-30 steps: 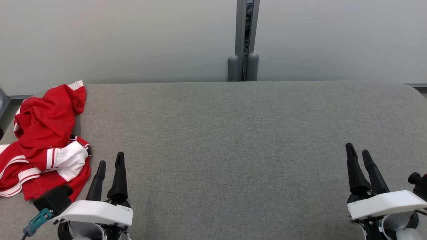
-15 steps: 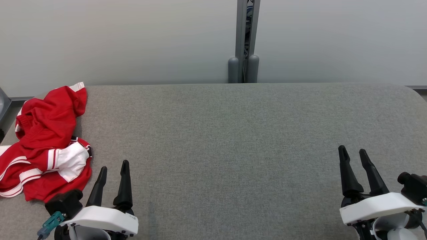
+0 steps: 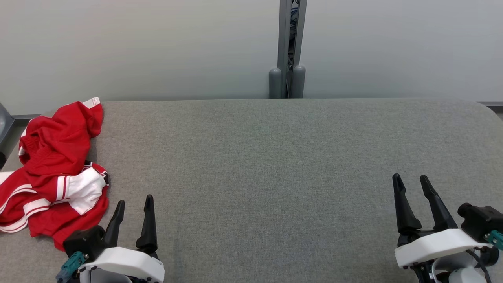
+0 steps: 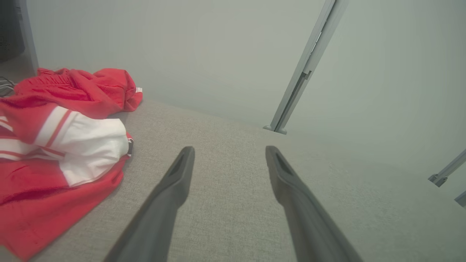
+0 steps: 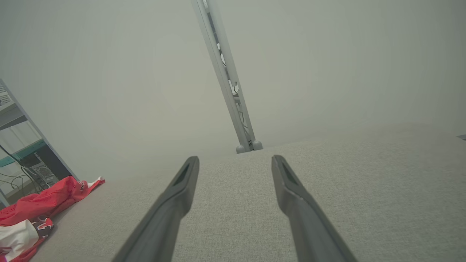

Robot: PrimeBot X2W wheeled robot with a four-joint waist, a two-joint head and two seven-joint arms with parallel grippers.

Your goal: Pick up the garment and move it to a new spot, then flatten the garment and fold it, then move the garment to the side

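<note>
Crumpled red-and-white fabric garment [image 3: 55, 169] bunched at far L end of grey felt-covered worktop [image 3: 275, 165]; not flattened, not folded. White panel w/ red stripes on top of heap, on side nearer robot. Plain red part toward back edge, w/ white-trimmed hem at rear corner.

Left end effector [image 3: 134, 199] low at front L of worktop, two long dark fingers spread apart, empty, tips pointing away from robot. Near garment's front-R edge, apart from cloth, no contact seen. In left wrist view, garment [image 4: 62, 145] to L of the fingers [image 4: 171, 196], bare grey surface in gap btwn them.

Right end effector [image 3: 410, 177] at front R, well apart from garment, fingers likewise spread wide, empty, over bare worktop. In right wrist view, garment [image 5: 32, 211] small at far lower L.

Behind worktop: pale grey wall panels [image 3: 157, 47], w/ vertical grey metal post [image 3: 291, 47] at the join, approx. centre. Teal connector [image 3: 70, 262] on black block at L wrist. Metal shelving w/ cables [image 5: 18, 145] at L edge of right wrist view, beyond garment.
</note>
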